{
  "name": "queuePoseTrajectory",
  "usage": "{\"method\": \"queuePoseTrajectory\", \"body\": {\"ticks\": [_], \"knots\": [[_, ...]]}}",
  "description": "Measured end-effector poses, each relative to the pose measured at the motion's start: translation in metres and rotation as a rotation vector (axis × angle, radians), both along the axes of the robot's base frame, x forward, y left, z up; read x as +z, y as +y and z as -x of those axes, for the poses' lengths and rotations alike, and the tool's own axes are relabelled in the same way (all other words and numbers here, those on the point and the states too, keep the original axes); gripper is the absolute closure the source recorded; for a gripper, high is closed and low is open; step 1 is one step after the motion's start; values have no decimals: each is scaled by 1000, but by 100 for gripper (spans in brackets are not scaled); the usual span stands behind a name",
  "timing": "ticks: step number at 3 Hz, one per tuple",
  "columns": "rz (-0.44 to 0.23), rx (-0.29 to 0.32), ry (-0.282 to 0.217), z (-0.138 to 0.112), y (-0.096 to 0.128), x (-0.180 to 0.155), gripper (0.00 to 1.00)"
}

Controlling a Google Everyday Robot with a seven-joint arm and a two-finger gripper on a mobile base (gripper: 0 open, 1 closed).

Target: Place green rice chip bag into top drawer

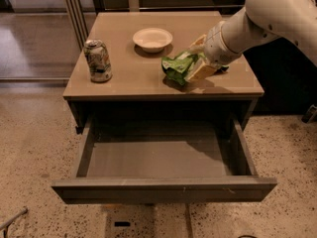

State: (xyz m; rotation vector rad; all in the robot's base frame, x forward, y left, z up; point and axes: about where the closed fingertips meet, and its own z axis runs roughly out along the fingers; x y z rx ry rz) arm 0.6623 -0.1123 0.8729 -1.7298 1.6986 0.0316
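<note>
Single view, looking down on a low brown table; its surface point(129, 71) carries 3 items.

Green rice chip bag point(177, 67): crumpled, lying on the surface right of centre, near the front edge. Not in the drawer.

Gripper point(194, 59): down at the bag's right end, low over the surface. The fingers point(200, 73) are tan and spread apart, 1 on the near side of the bag and 1 on the far side, with the bag's right part between them. Cannot tell whether either pad presses the foil. The bag rests on the surface, not lifted.

White arm point(262, 16): comes in from the upper right, sloping down to the wrist just right of the bag.

Top drawer point(163, 188): pulled out wide under the table's front edge, with a bare grey floor inside and a plain flat front panel toward the camera. It sits directly below and in front of the bag.

Drink can point(97, 60): upright at the left of the surface, well apart from the bag.

White bowl point(152, 37): at back centre, just behind and left of the bag, not touching it.

Speckled floor point(34, 143) around the table.
</note>
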Motion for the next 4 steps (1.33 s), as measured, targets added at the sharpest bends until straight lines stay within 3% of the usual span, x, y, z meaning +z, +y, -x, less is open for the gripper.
{"method": "queuePoseTrajectory", "body": {"ticks": [2,3,4], "knots": [[9,8,12,-14,7,-25,90],[9,8,12,-14,7,-25,100],[9,8,12,-14,7,-25,100]]}}
